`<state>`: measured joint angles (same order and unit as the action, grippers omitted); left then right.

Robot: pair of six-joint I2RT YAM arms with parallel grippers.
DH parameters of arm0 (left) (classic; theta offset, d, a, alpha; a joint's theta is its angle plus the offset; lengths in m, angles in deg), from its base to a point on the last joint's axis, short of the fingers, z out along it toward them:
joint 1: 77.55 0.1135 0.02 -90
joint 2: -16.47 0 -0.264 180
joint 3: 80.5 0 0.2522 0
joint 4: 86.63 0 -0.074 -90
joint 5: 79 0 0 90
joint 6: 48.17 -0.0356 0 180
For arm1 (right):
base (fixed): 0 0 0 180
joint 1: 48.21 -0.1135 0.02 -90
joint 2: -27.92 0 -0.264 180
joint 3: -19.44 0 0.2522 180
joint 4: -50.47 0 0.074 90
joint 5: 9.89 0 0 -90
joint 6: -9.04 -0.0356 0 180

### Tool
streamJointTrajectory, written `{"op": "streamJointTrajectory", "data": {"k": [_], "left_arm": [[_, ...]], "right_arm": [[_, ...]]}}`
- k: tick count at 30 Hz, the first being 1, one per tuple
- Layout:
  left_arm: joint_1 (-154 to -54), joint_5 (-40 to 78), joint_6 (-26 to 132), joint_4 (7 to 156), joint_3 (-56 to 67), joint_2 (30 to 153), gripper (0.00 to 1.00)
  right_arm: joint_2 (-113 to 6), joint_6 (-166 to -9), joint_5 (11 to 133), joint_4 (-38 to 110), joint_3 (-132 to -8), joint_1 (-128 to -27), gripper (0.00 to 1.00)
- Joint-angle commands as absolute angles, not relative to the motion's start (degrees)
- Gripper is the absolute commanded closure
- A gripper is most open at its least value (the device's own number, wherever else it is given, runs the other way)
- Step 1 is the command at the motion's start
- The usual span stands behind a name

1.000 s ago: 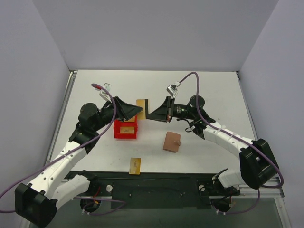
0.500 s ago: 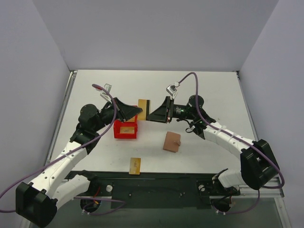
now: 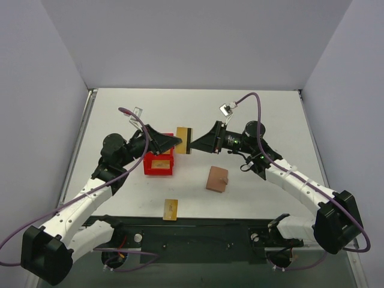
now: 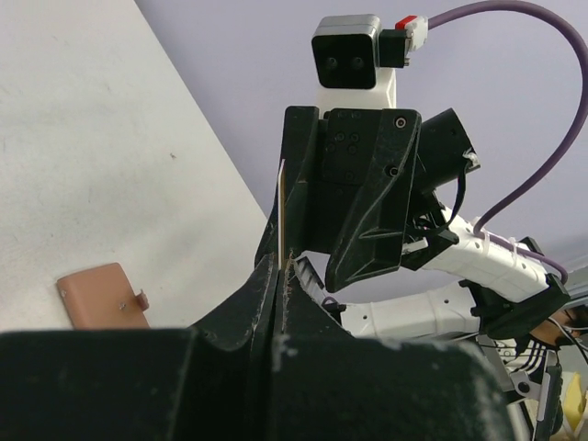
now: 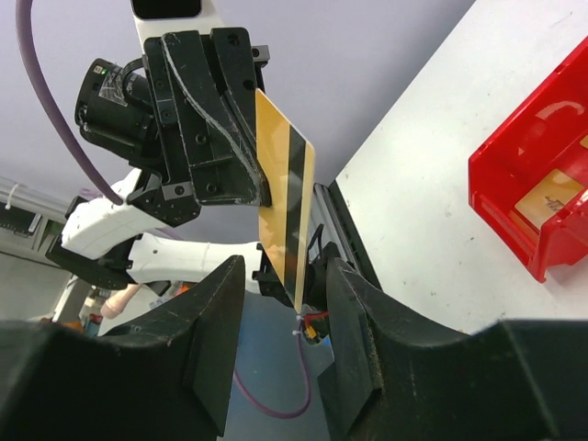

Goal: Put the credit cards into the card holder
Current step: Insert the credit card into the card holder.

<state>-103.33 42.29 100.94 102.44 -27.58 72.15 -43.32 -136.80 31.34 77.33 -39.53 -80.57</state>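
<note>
A gold-yellow credit card (image 3: 182,132) with a dark stripe hangs in the air between the two arms, and my left gripper (image 3: 174,139) is shut on its left edge. My right gripper (image 3: 193,144) stands open just to the card's right. In the right wrist view the card (image 5: 285,216) stands between that gripper's (image 5: 280,303) spread fingers, with a gap on each side. The left wrist view shows the card (image 4: 282,211) edge-on above the shut left gripper (image 4: 283,266). The brown card holder (image 3: 216,179) lies folded on the table. Another credit card (image 3: 171,208) lies near the front edge.
A red plastic bin (image 3: 146,162) stands under my left gripper, with a gold card (image 3: 159,162) lying inside it. In the right wrist view the bin (image 5: 514,184) is at the right. The card holder (image 4: 103,296) shows at the lower left of the left wrist view.
My left gripper has shut on the card's edge. My right gripper has opened and let the card go, and its arm has shifted a little to the right.
</note>
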Motion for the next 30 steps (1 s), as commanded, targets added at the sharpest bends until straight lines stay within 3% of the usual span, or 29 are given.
{"op": "streamJointTrajectory", "data": {"k": [1,9,16,26,30], "left_arm": [[-103.5,44.0,102.5,107.9,-27.6,72.8,1.00],[-104.0,44.8,102.7,109.4,-27.7,73.6,1.00],[-104.5,45.1,103.0,110.1,-27.7,74.4,1.00],[-104.6,45.2,103.0,110.1,-28.2,74.7,1.00],[-104.5,44.1,102.6,108.0,-28.5,74.1,0.74]], "right_arm": [[-43.0,-136.2,33.1,82.3,-40.6,-81.2,0.64],[-43.5,-137.3,34.8,84.0,-40.3,-81.3,0.74],[-44.6,-138.1,34.8,85.1,-40.5,-81.8,0.76],[-44.9,-138.0,35.4,83.8,-40.6,-81.8,1.00],[-43.0,-135.5,36.2,77.9,-40.2,-81.9,1.00]]}}
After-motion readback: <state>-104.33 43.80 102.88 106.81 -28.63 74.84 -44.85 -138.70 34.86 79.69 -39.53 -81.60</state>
